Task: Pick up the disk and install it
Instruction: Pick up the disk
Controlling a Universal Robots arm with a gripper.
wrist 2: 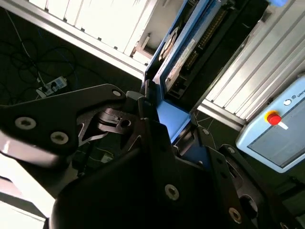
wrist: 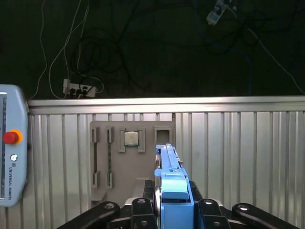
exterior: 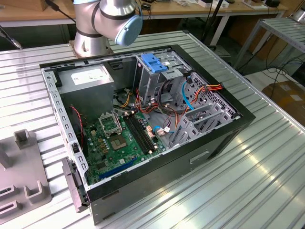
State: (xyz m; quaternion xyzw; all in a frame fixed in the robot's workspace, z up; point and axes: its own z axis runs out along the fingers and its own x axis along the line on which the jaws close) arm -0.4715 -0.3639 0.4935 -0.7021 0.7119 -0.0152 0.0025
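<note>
**Holding the Disk Edge-On in the Gripper**

**Exterior view.** Listed from the exterior view's left:

- A grey fixture plate (exterior: pixel 28 167) lies flat on the ribbed metal table (exterior: pixel 257 167).
- Just beside the plate stands the open computer case (exterior: pixel 190 157).
- Inside the case, on the exterior view's left, the power supply (exterior: pixel 88 78) sits at the far corner. The green motherboard (exterior: pixel 112 143) lies nearer the camera.
- The black memory slots (exterior: pixel 140 133) run along the middle of the board.
- Further to the exterior view's right stands the tall metal drive cage (exterior: pixel 157 81), topped by its wide blue tab (exterior: pixel 155 62).
- A thin blue cable (exterior: pixel 185 93) and a bundle of red, orange and yellow wires (exterior: pixel 209 89) hang beside the cage.
- The arm's grey and blue joint (exterior: pixel 107 21) rises behind the case at the far edge of the table.

**First wrist view.**

- A teach pendant (wrist: pixel 12 157) with a red button rests on the ribbed table.
- The fixture plate is seen from above and carries a square processor chip (wrist: pixel 131 138) in one recess.
- The disk (wrist: pixel 171 183) stands edge-on, with its blue carrier frame towards the camera.
- The gripper (wrist: pixel 170 205) has its black jaws pressed against the two flat faces of the disk. The grasp is closed on the disk.
- The disk is in the gripper and overlaps one edge of the fixture plate in the picture. Whether it touches the plate cannot be told.

**Second wrist view.**

- The black gripper linkage is in the foreground.
- The disk extends away from the jaws, showing its circuit-board face and blue frame.
- The teach pendant lies beyond the disk on the table.
</note>
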